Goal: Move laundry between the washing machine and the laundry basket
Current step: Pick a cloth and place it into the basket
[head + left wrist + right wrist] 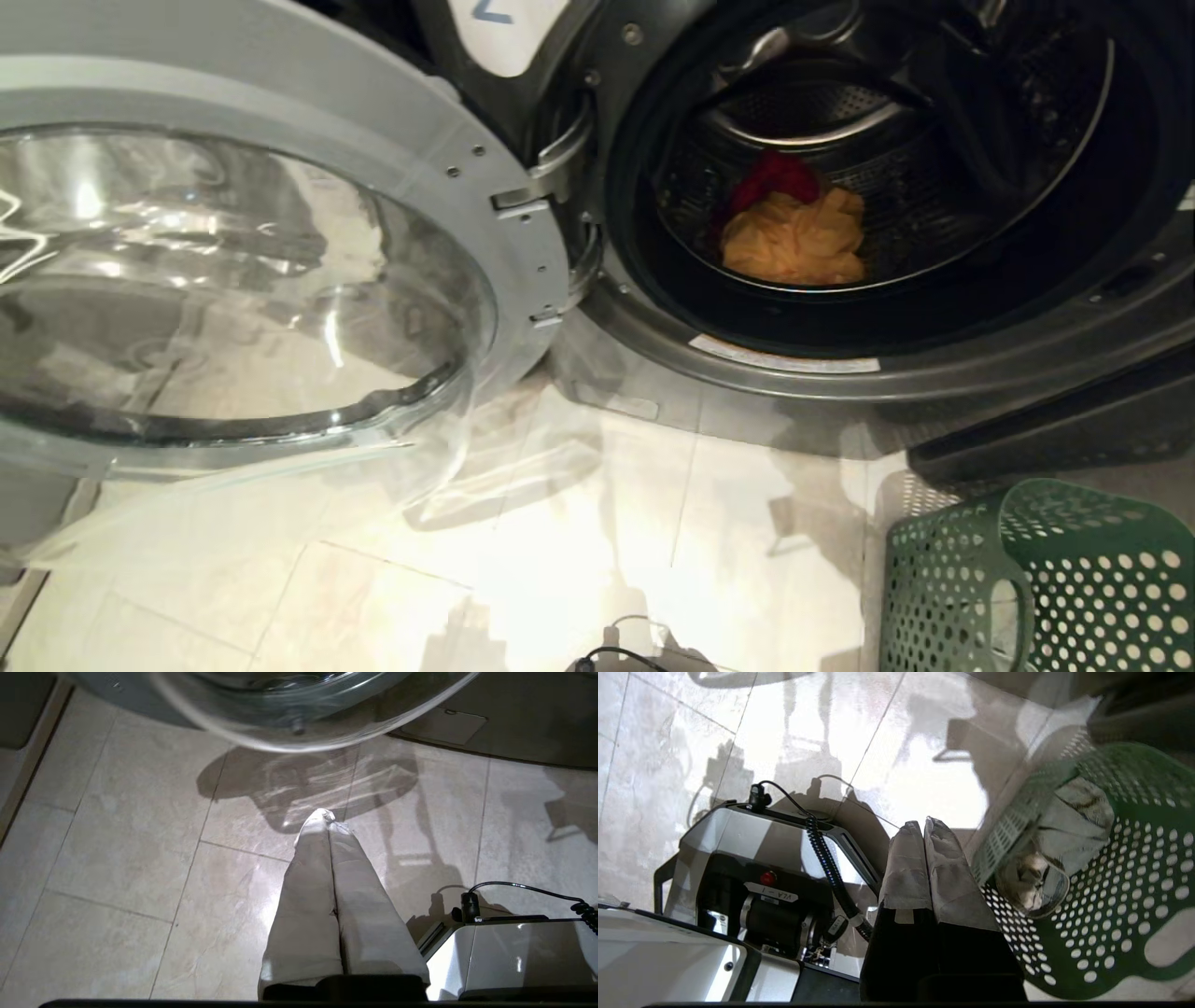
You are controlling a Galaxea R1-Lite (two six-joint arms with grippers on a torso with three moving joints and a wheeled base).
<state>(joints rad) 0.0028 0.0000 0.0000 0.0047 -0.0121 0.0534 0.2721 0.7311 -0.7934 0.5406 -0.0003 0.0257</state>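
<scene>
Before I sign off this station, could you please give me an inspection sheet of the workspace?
Surface: pale tiled floor.
Job's things: washing machine door open; yellow-orange garment and red garment in drum; grey garment in green basket.
Clutter: nothing seen.
Grippers: left gripper shut, empty, over floor; right gripper shut, empty, beside basket.
Cables: coiled black cable on robot base.
Surroundings: part of a grey cabinet or appliance at left edge; robot base near grippers.
</scene>
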